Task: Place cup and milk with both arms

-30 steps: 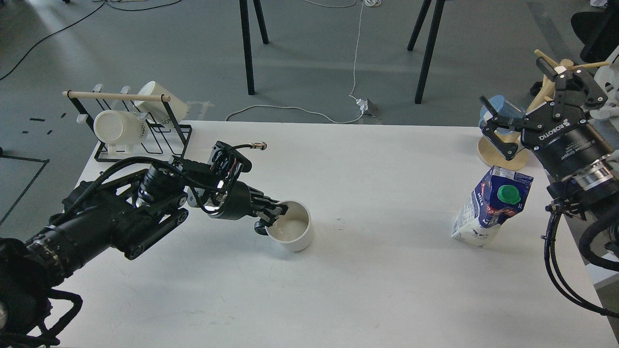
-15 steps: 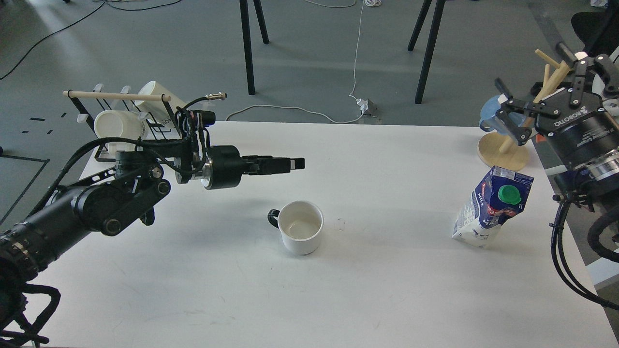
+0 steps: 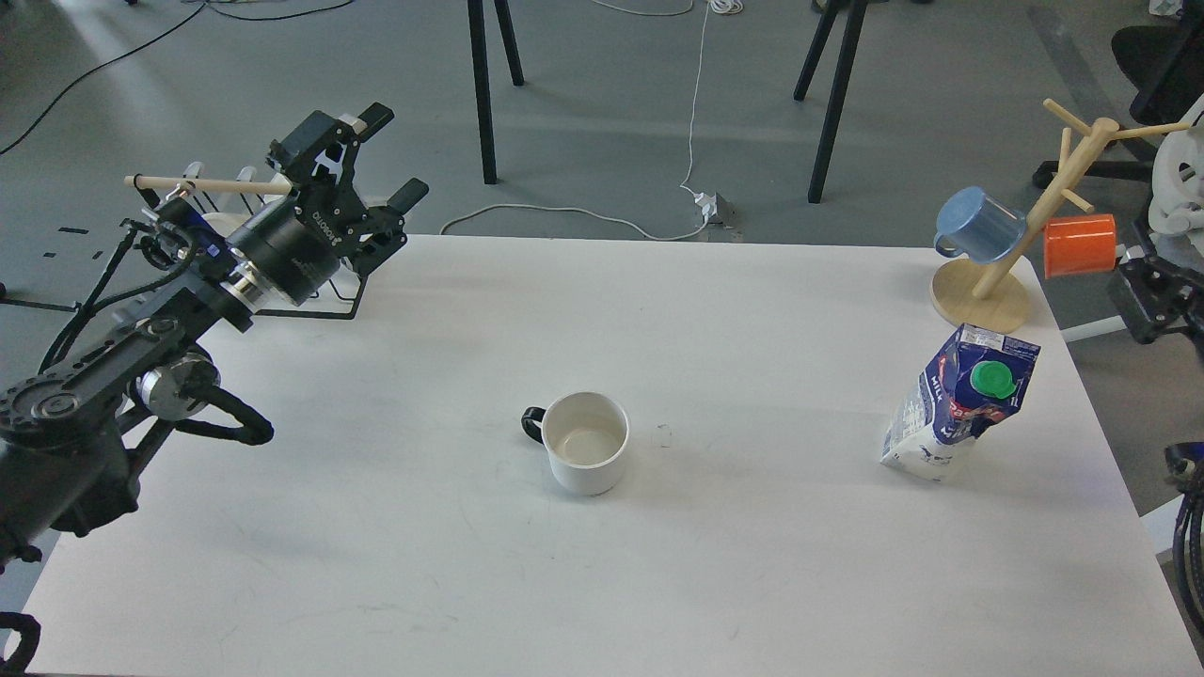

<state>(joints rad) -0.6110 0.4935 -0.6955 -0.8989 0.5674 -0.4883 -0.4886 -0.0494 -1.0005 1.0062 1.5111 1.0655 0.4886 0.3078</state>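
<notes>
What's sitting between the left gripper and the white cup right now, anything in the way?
Nothing visible. The left gripper hangs open over the table's far left corner, in front of the wire rack. Only bare tabletop shows between it and the white cup, which stands upright mid-table.

The cup (image 3: 586, 443) looks like smooth, shiny white china with a black handle. The milk carton (image 3: 958, 402) is printed paper card with a green plastic cap. The table (image 3: 752, 564) is matt white and a bit scuffed. The mug tree (image 3: 1021, 235) is pale bare wood. The left gripper (image 3: 381, 160) is matt black.
</notes>
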